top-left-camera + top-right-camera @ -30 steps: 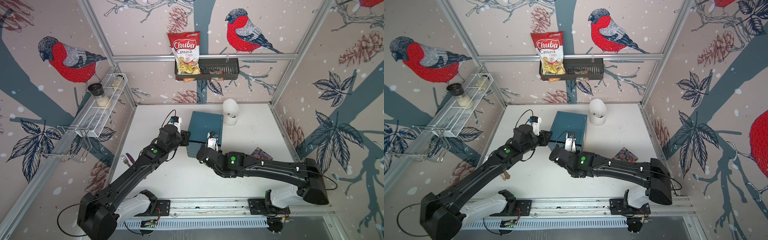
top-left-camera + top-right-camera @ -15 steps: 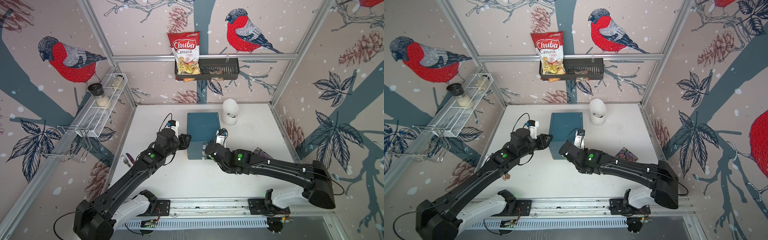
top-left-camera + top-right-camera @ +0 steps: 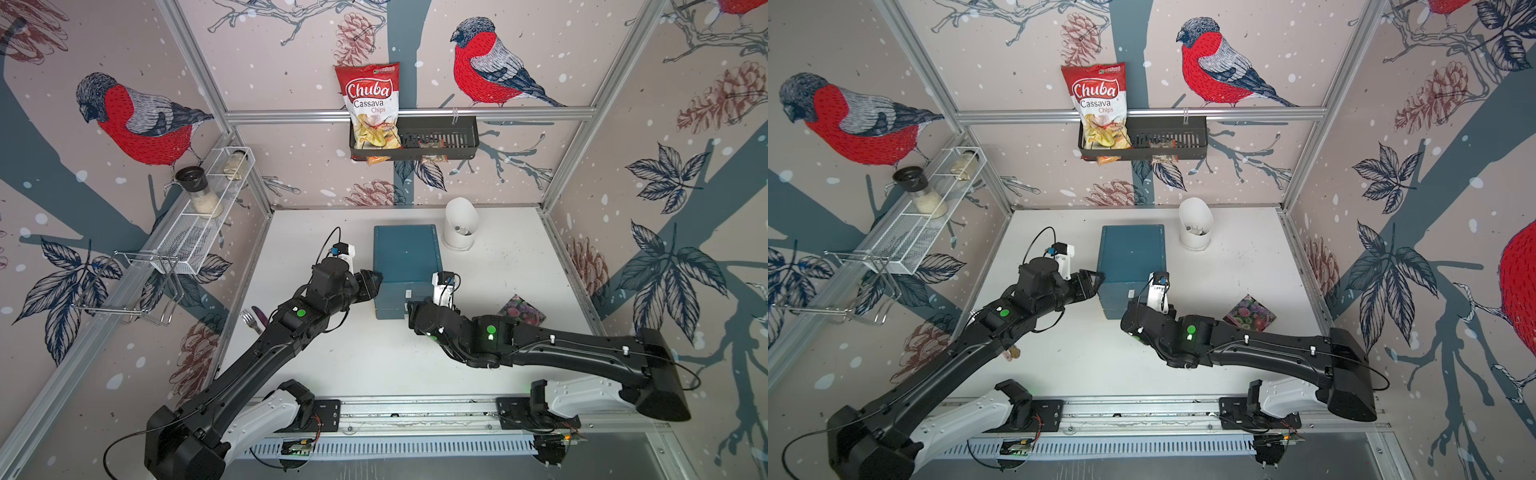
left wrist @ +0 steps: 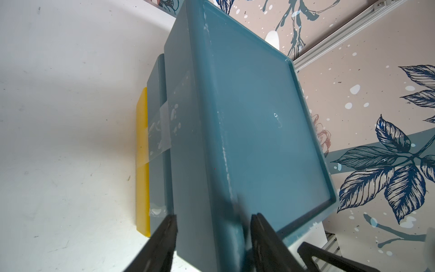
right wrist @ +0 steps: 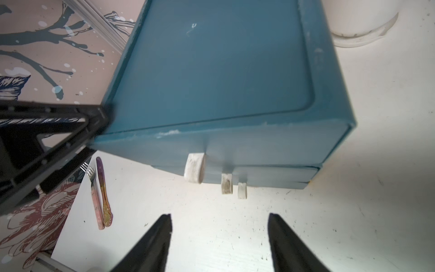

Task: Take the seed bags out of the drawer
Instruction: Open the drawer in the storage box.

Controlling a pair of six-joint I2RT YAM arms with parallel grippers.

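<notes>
On the table (image 3: 374, 365) by the right arm (image 3: 561, 345) lies one flowered seed bag (image 3: 521, 309); no others show, and the blue cabinet (image 3: 405, 253) has its drawers (image 5: 259, 150) looking shut. The right gripper (image 5: 219, 219) gapes empty, short of the handles (image 5: 194, 170). The left gripper (image 4: 213, 219), part-open astride the cabinet's corner, steadies the cabinet.

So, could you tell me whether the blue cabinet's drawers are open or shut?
Shut, it seems: in the right wrist view the three drawer fronts sit against the blue cabinet, no interior showing; only white handles stick out.
</notes>
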